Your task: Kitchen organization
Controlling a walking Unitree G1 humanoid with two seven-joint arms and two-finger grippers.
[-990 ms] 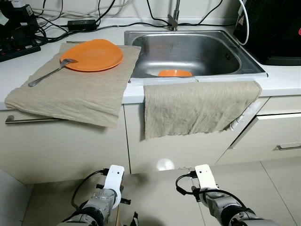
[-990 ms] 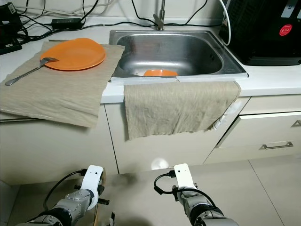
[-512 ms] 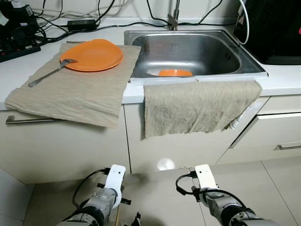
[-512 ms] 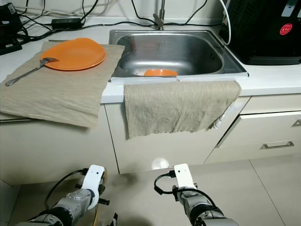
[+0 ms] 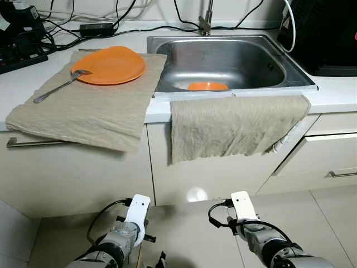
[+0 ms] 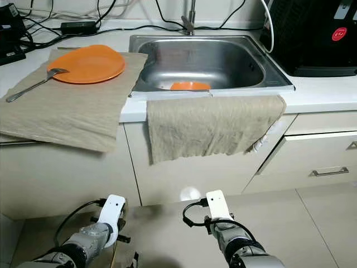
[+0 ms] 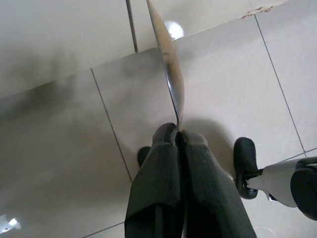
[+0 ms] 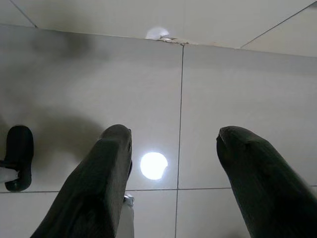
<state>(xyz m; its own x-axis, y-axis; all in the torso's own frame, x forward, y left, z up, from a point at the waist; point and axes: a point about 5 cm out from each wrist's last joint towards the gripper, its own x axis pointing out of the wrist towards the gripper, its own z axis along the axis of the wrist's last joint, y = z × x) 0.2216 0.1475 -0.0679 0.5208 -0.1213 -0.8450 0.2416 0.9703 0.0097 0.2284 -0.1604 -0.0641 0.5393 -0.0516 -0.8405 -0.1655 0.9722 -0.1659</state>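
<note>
1. Left wrist view: left gripper (image 7: 177,135) fingers pressed together on a thin shiny utensil (image 7: 169,64), edge-on, above the floor tiles (image 7: 228,84).
2. Right wrist view: right gripper (image 8: 173,141) fingers wide apart, holding nothing.
3. Head views: orange plate (image 5: 109,65) with fork (image 5: 60,87) on a cloth (image 5: 89,109) on the surface, well above both grippers; 2nd orange dish (image 5: 207,86) in sink (image 5: 223,58).

orange plates (image 5: 109,65): 2 | cloths (image 5: 89,109): 2 | spoon (image 5: 56,88): 1 | sink (image 5: 223,58): 1
</note>
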